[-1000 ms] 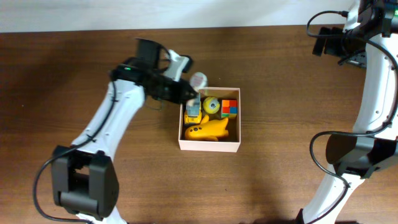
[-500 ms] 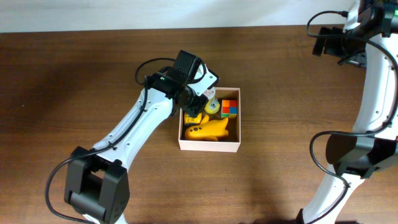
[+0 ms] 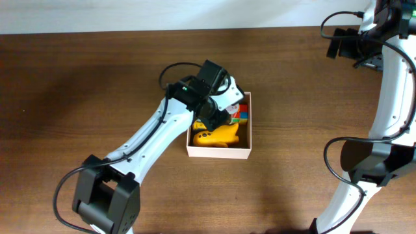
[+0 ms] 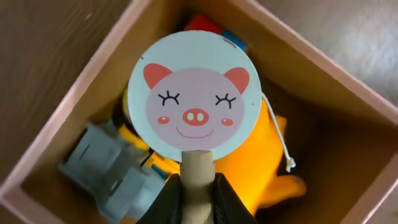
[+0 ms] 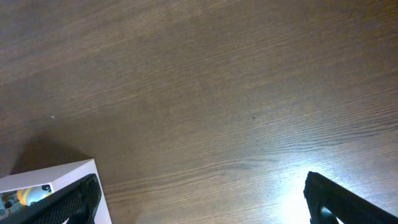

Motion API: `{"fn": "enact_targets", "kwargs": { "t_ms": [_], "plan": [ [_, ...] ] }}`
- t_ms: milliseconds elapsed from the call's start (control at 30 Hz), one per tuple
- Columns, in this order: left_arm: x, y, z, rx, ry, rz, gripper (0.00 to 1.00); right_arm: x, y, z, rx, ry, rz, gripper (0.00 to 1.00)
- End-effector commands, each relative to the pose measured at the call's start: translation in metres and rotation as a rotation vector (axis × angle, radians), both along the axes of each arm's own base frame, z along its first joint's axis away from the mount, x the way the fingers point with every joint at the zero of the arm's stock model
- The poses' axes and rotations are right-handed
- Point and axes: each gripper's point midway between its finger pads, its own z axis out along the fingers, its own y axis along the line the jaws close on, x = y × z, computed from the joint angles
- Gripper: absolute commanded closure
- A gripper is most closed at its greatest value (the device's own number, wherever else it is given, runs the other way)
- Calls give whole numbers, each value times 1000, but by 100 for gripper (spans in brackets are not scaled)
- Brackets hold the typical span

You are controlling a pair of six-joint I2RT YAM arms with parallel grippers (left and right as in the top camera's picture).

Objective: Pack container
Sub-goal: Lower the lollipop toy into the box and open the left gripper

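The container (image 3: 218,153) is a square white-walled box in the middle of the table; it also shows in the left wrist view (image 4: 323,81). Inside lie a yellow duck-like toy (image 3: 221,135), a colourful cube (image 3: 242,115) and a grey-and-yellow toy (image 4: 109,171). My left gripper (image 4: 198,199) is shut on the wooden handle of a round pig-face paddle (image 4: 194,102) and holds it over the box. In the overhead view the left gripper (image 3: 220,107) is above the box's back left part. My right gripper (image 5: 199,205) is open and empty above bare table, far right.
The brown wooden table (image 3: 305,130) surrounds the box. The right arm (image 3: 390,78) stands along the right edge. A corner of the white box (image 5: 56,177) shows in the right wrist view.
My left gripper has carried the pig paddle rightward from the box's back left corner to over the box's inside. The right arm has not moved.
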Motion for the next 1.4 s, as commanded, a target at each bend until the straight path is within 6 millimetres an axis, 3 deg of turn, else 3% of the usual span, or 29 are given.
{"fn": "enact_targets", "kwargs": {
  "t_ms": [0, 133, 300, 333, 367, 400, 433, 500, 600, 900, 1233, 1367],
  "plan": [
    [0, -3, 13, 48, -107, -222, 98, 3, 3, 0, 5, -7, 6, 2],
    [1, -2, 12, 86, -150, -339, 98, 3, 3, 0, 5, -7, 6, 1],
    [1, -3, 7, 96, -147, -360, 98, 3, 3, 0, 5, -7, 6, 1],
    [1, -3, 6, 96, -145, -359, 94, 3, 3, 0, 5, -7, 6, 1],
    [1, -3, 6, 97, -144, -359, 79, 3, 3, 0, 5, -7, 6, 1],
    [1, -3, 6, 96, -143, -360, 59, 3, 3, 0, 5, -7, 6, 1],
    [1, -3, 6, 96, -143, -360, 50, 3, 3, 0, 5, -7, 6, 1],
    [1, -3, 6, 96, -143, -359, 20, 3, 3, 0, 5, -7, 6, 1],
    [0, -4, 6, 96, -143, -363, 1, 3, 3, 1, 5, -8, 6, 1],
    [0, -8, 7, 89, -152, -362, 1, 3, 3, 0, 5, -7, 6, 1],
    [2, -8, 7, 49, -110, -236, 1, 3, 3, 0, 5, -7, 6, 1],
    [22, -13, 18, -50, -123, -50, 1, 3, 3, 0, 4, -7, 6, 1]
  ]
}}
